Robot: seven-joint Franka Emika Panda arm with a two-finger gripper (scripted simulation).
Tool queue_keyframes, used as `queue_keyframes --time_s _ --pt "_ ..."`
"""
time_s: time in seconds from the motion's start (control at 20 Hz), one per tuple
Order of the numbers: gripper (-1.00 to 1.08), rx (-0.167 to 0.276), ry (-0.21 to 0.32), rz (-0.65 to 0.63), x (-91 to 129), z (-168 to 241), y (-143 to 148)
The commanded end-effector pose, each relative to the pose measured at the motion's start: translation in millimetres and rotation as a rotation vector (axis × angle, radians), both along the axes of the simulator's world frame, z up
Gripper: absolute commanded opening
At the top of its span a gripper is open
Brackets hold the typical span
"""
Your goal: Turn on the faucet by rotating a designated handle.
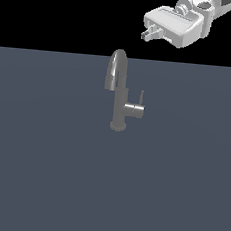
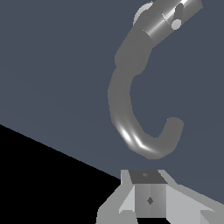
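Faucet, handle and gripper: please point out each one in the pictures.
faucet (image 1: 120, 108): exterior view, on its upright column.
handle (image 1: 142, 97): exterior view, on the thin lever rod.
gripper (image 1: 149, 33): exterior view, at its fingertips.

The gripper (image 1: 146, 34) hangs well above the upright faucet (image 1: 119, 93) (handle (image 1: 141, 97) untouched), toward the exterior view's right.

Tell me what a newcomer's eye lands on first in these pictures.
First, the grey faucet standing alone mid-frame on the flat slate-blue surface, its arched spout rising tallest. Next, the thin handle sticking up from a short stub on the exterior view's right of the column. Last, the white gripper hanging above and to the exterior view's right, touching nothing.
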State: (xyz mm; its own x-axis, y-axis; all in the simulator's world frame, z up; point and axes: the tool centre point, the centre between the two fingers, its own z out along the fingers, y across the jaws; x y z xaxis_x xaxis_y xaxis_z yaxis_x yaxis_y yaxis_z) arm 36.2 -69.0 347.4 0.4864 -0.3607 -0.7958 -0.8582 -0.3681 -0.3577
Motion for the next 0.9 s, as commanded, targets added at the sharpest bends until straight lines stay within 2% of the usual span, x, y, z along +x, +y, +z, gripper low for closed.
queue_keyframes --time_s 0.0,0.55,0.85 --pt "-1.00 0.058 0.044 -0.058 11 -18 -7" --pt "-1.00 0.322 0.249 -0.326 45 -110 -30" --pt "-1.00 0.433 0.336 -0.441 52 -153 -33"
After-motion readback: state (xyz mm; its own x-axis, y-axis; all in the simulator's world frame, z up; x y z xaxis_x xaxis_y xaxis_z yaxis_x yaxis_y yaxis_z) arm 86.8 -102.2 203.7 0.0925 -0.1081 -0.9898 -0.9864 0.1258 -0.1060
